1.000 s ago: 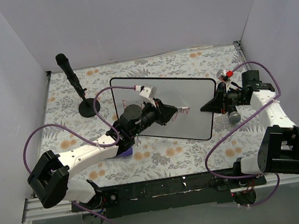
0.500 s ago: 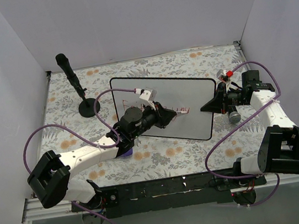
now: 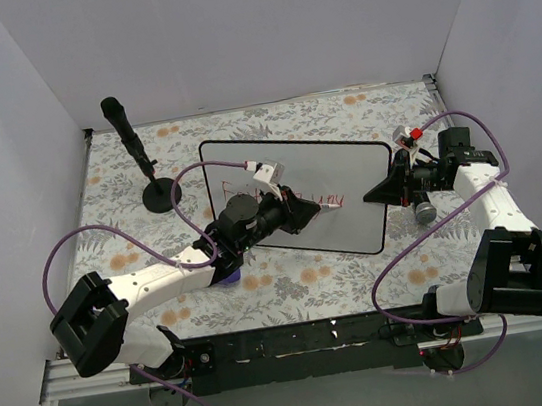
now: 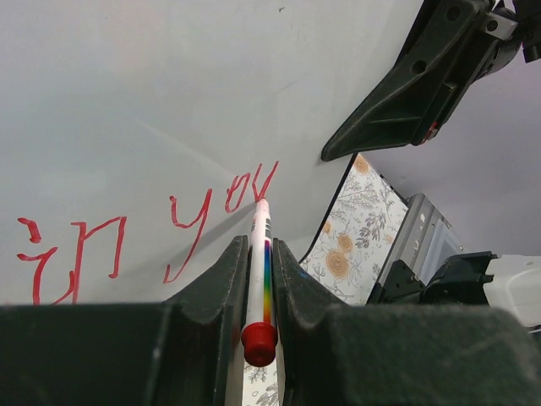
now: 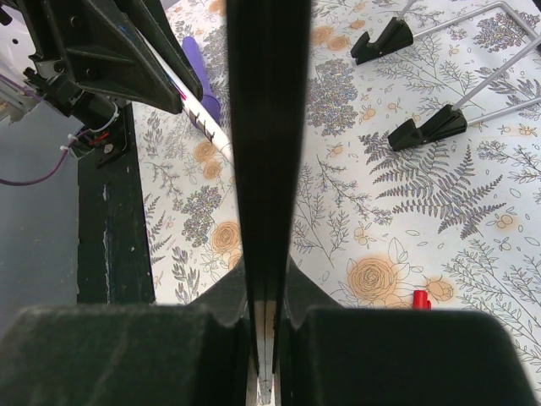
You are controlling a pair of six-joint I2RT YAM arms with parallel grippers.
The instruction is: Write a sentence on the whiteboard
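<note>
At mid-tabletop [image 3: 302,279], between your two arms, the whiteboard [image 3: 347,167] is standing propped on its feet [image 5: 423,131]. Your left gripper [image 4: 259,244], clamped on a red marker [image 4: 259,288], is pressing the tip against the glossy face. Your right gripper [image 3: 388,189] is pinching the board's right edge between closed fingers, which its own wrist view is showing edge-on, and looks to be steadying it.

The sentence [image 4: 152,233] is showing in red on the left wrist camera. It reads "in" and then what looks like "you", with the tip sitting at the bottom of the last stroke in the row. Faint red marks from the start of the same line are peeking out past the left arm in the top view, too small to read.

Judging by that, you are working partway through the line. The earlier writing and "in" are down, and the current word is looking unfinished. White space is lying open to the right for whatever is left, though how many words are remaining cannot be told from these views.

What looks like a small red cap [image 5: 420,298] is lying loose on the floral tabletop.
</note>
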